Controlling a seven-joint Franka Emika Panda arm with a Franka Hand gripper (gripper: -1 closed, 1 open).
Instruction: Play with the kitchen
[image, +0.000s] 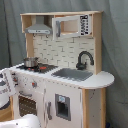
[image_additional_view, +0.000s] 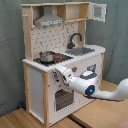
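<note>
The tall white-painted, pale-wood toy kitchen (image: 60, 75) looks matt; its small metal pot (image_additional_view: 47, 56) shines; its black faucet (image: 84, 59) looks glossy.

One kitchen (image: 60, 75), one pot (image: 30, 62), one faucet (image: 84, 59), perhaps three knobs (image_additional_view: 74, 69)

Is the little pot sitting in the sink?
No, in the second exterior view the pot sits on the hob, beside the grey sink.

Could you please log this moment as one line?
arm: at play kitchen front | gripper: near oven knobs | pot: on hob
</note>
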